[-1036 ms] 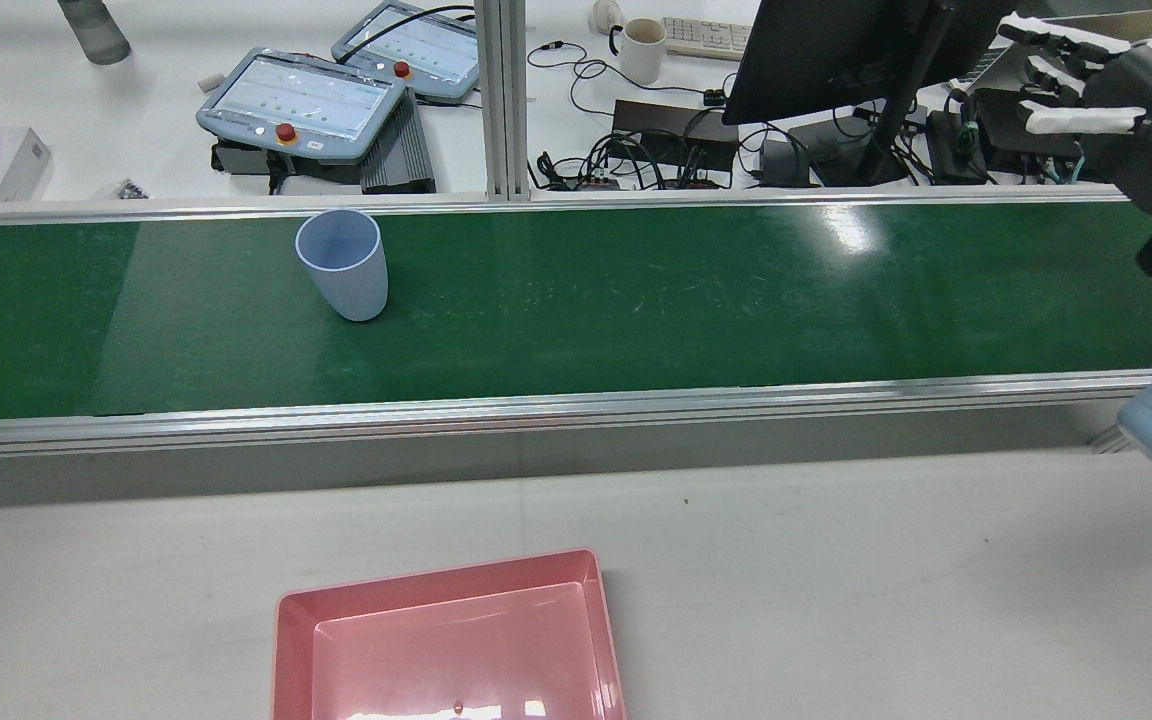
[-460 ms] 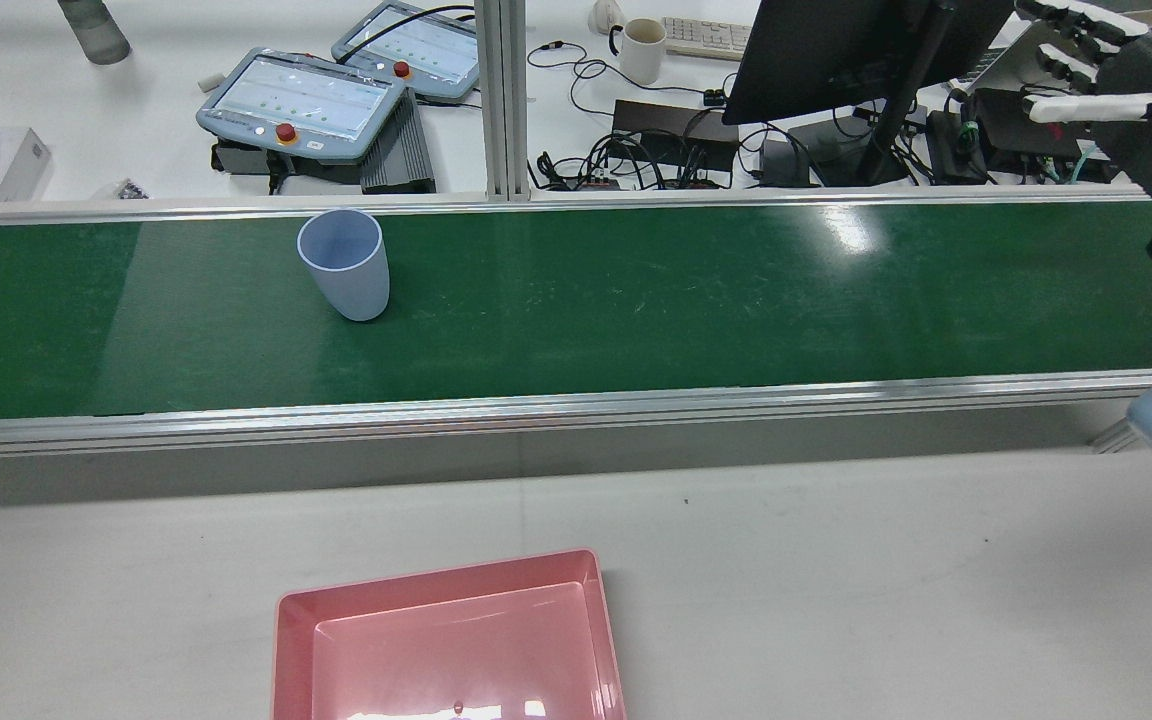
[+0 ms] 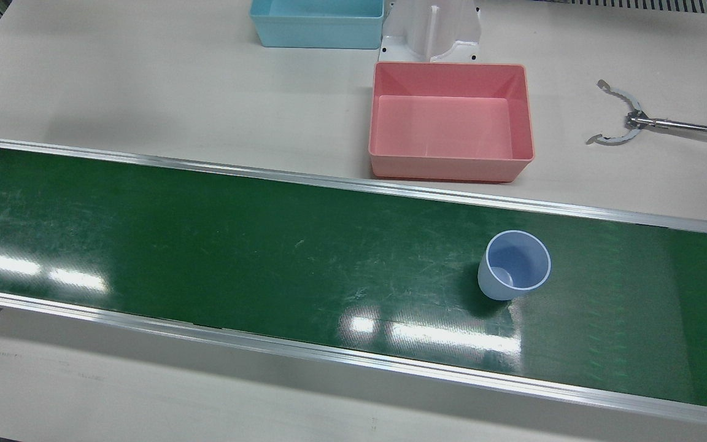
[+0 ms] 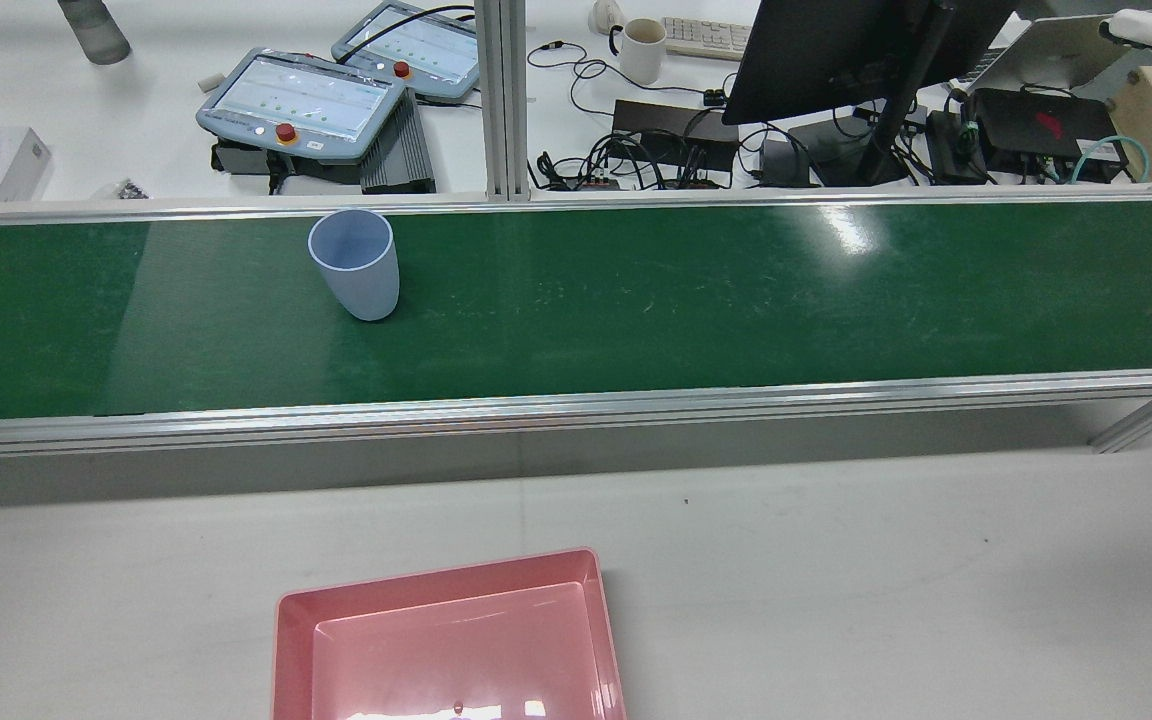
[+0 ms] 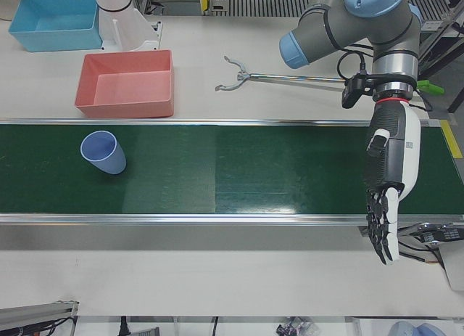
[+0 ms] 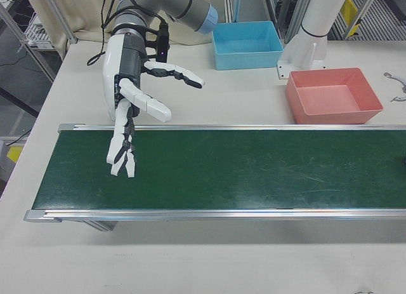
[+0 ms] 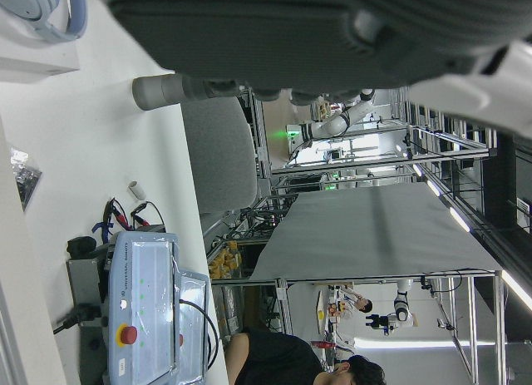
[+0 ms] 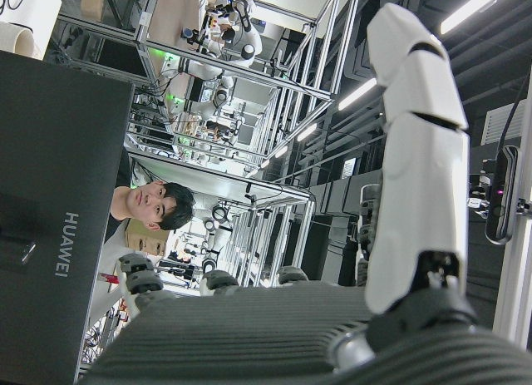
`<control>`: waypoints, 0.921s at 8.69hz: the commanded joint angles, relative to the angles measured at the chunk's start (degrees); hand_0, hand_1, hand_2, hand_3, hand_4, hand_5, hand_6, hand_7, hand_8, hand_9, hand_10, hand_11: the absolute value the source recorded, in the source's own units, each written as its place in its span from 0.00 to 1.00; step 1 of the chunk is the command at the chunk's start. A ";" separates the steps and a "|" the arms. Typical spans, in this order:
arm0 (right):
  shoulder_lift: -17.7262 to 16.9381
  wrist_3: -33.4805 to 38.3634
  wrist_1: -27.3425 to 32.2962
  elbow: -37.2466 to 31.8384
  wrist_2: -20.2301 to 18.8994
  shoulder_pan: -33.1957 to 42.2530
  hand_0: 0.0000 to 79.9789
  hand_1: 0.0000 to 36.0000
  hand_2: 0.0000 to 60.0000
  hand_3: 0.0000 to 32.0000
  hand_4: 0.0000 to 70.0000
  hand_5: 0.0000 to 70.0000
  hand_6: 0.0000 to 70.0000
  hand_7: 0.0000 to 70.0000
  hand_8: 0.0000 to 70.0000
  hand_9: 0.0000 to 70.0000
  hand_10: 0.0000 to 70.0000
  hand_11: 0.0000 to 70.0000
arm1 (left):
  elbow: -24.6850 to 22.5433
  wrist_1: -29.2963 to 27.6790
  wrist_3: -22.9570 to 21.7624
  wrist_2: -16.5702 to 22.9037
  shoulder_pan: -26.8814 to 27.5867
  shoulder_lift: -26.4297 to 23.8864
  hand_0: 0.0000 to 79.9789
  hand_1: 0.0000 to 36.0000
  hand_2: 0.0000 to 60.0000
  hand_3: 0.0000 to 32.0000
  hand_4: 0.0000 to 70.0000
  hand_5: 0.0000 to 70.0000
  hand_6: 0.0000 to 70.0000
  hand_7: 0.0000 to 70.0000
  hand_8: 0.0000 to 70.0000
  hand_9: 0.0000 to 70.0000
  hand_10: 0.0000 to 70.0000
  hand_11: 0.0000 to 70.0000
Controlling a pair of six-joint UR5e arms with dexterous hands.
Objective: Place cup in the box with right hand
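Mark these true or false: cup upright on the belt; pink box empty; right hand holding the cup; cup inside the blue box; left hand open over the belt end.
1. The cup stands upright on the green belt. True.
2. The pink box is empty. True.
3. The right hand holds the cup. False: it hangs open over the far end of the belt, fingers spread, with no cup near it.
4. The cup is inside the blue box. False: it sits on the belt, apart from both boxes.
5. The left hand hangs open near the belt's end, holding nothing. True.
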 commanded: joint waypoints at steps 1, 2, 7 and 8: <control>-0.41 -0.70 -0.07 0.85 0.58 0.29 0.73 0.66 0.25 0.76 0.04 0.12 0.00 0.00 0.00 0.00 0.06 0.13 | 0.00 0.00 -0.06 0.00 0.00 0.00 0.00 0.00 0.00 0.00 0.00 0.00 0.00 0.00 0.00 0.00 0.00 0.00; -0.41 -0.71 -0.07 0.85 0.58 0.29 0.73 0.66 0.24 0.79 0.02 0.12 0.00 0.00 0.00 0.00 0.06 0.13 | 0.00 0.00 0.03 0.00 0.00 0.00 0.00 0.00 0.00 0.00 0.00 0.00 0.00 0.00 0.00 0.00 0.00 0.00; -0.58 -0.79 -0.07 0.85 0.58 0.11 0.74 0.66 0.24 0.91 0.06 0.11 0.00 0.02 0.00 0.00 0.06 0.12 | 0.00 0.00 0.03 0.00 0.00 0.00 0.00 0.00 0.00 0.00 0.00 0.00 0.00 0.00 0.00 0.00 0.00 0.00; -0.58 -0.79 -0.07 0.85 0.58 0.20 0.74 0.66 0.23 0.93 0.07 0.11 0.00 0.02 0.00 0.00 0.06 0.13 | 0.00 0.00 -0.06 0.00 0.00 0.00 0.00 0.00 0.00 0.00 0.00 0.00 0.00 0.00 0.00 0.00 0.00 0.00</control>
